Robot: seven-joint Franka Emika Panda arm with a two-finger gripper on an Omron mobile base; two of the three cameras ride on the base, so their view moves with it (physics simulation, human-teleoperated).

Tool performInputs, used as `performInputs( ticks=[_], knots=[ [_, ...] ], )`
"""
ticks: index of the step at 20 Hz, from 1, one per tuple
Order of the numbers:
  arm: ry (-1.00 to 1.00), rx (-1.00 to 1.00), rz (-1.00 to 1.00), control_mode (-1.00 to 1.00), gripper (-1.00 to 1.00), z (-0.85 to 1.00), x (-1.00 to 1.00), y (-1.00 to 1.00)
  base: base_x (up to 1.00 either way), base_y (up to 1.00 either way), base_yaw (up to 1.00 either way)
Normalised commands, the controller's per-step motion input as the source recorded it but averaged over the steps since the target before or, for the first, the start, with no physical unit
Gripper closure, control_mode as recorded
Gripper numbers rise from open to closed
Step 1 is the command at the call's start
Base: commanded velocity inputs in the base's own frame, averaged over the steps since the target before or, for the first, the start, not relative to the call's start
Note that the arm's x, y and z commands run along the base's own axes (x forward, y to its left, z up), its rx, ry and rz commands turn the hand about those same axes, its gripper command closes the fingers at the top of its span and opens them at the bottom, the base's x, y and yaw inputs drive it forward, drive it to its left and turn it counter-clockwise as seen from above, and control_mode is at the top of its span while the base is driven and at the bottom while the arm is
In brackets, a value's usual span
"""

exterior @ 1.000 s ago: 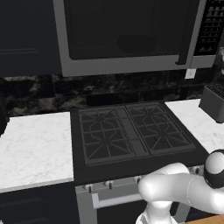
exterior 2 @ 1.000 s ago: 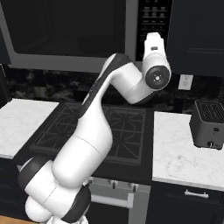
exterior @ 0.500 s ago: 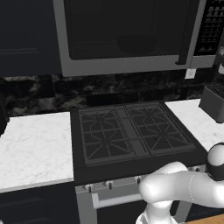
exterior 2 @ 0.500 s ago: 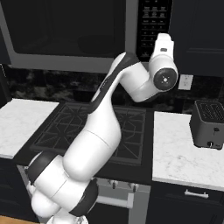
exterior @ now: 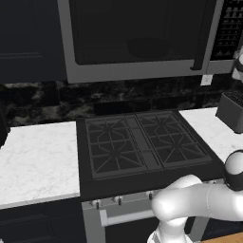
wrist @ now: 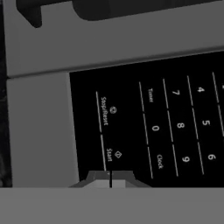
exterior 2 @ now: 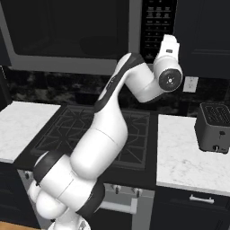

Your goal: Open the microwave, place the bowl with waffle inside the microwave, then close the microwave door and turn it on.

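The closed gripper (wrist: 110,179) sits at the microwave (exterior: 142,40) keypad (wrist: 153,127), just below "Start". Other keys read "Stop/Reset", "Timer", "Clock" and digits.

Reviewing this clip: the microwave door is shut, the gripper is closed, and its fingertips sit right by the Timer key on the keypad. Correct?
Not quite. The key is wrong: in the hand view the closed gripper sits just below the Start key, not Timer, which lies further along the keypad. The rest holds: the microwave door is shut in the left base view.
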Motion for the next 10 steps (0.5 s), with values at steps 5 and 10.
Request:
performInputs(
  ticks=[5,10],
  knots=[
    [0.00,0.02,0.00,-1.00,1.00,-0.03,0.31,0.01,0.00,0.00,0.00],
    [0.00,0.02,0.00,-1.00,1.00,0.00,0.34,0.00,0.00,0.00,0.00]
  ],
)
